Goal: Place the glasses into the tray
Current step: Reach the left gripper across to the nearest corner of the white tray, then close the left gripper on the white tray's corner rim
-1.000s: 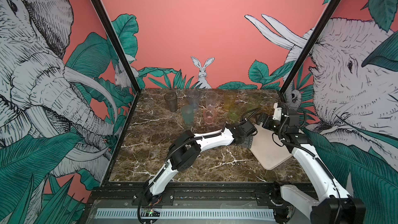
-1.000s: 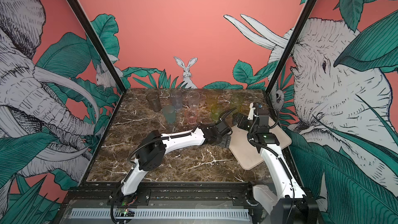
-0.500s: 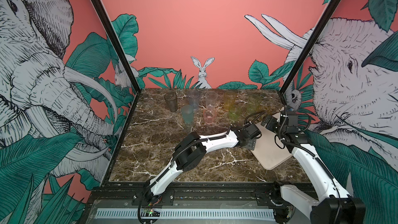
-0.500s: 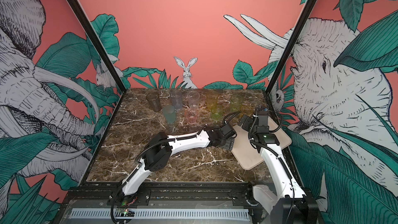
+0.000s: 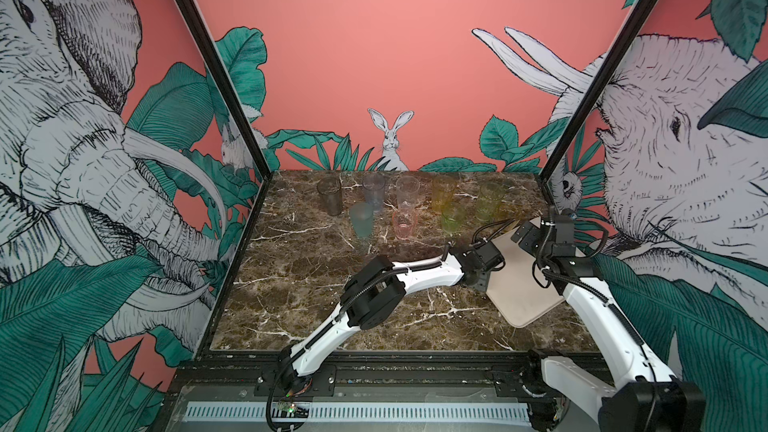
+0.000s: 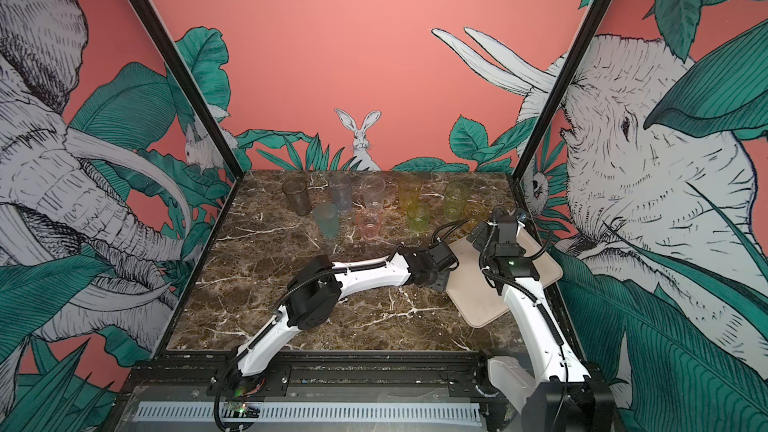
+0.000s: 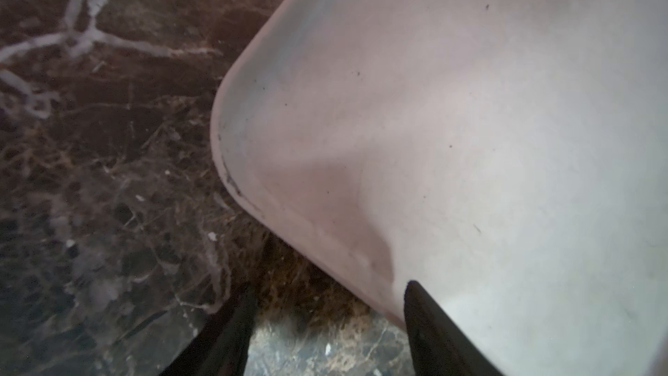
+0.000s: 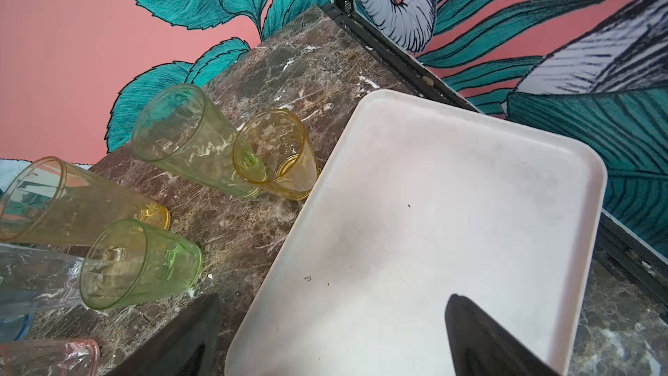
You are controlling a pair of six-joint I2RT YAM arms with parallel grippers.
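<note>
The cream tray (image 5: 528,301) (image 6: 482,301) lies askew at the table's right side with nothing in it. Several tinted glasses stand upright along the back, among them a grey glass (image 5: 329,196), a teal glass (image 5: 361,221) and a pink glass (image 5: 404,224). My left gripper (image 5: 482,282) (image 7: 330,285) is open and low at the tray's (image 7: 470,139) left corner, the rim between its fingers. My right gripper (image 5: 524,238) (image 8: 334,298) hangs wide open over the tray's (image 8: 433,211) far left edge. A short amber glass (image 8: 278,155) stands just beside that edge.
A black frame post (image 5: 582,110) and the right wall panel run close behind the tray. A tall green glass (image 8: 180,135) and a short green glass (image 8: 133,265) stand near the right gripper. Bare marble (image 5: 299,297) lies at the front left.
My left arm has lowered slightly at the tray's corner, and its jaws have narrowed. The right gripper has shifted slightly over the tray. The glasses have not moved.
</note>
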